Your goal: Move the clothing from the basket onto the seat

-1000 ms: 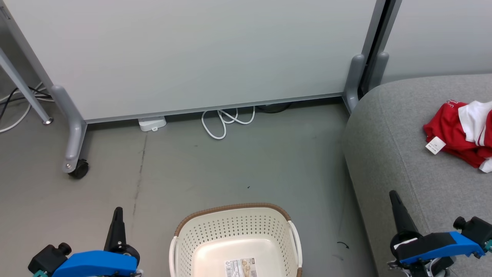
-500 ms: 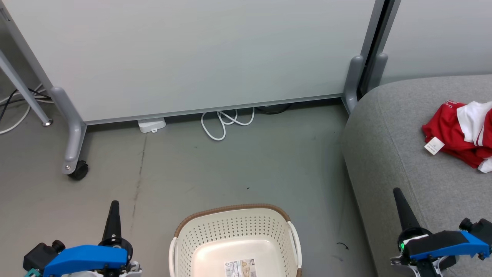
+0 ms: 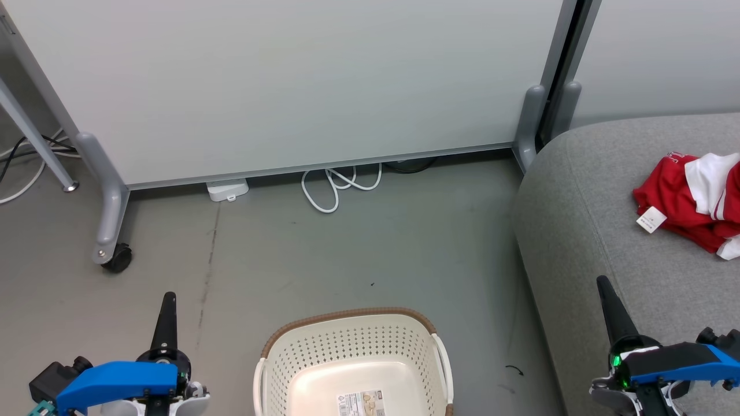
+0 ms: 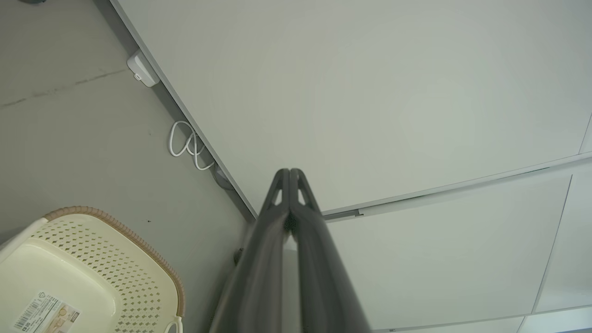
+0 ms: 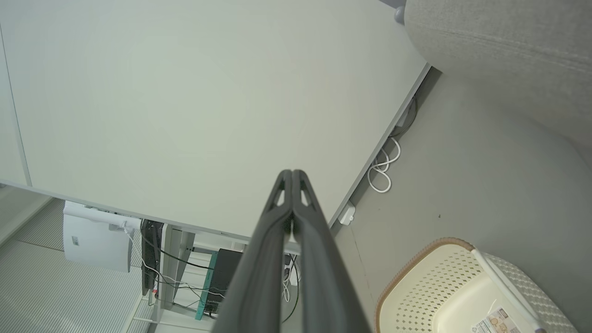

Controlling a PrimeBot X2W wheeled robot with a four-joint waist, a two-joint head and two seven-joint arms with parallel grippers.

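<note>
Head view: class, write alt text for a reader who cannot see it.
Red and white clothing lies crumpled on the grey seat at right, while the cream basket on the floor looks empty apart from a label. The left gripper and right gripper, both shut and empty, point up from the lower corners.

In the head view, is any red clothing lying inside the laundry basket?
No, the laundry basket shows a bare floor with just a paper label, while the red clothing lies on the grey sofa seat.
</note>
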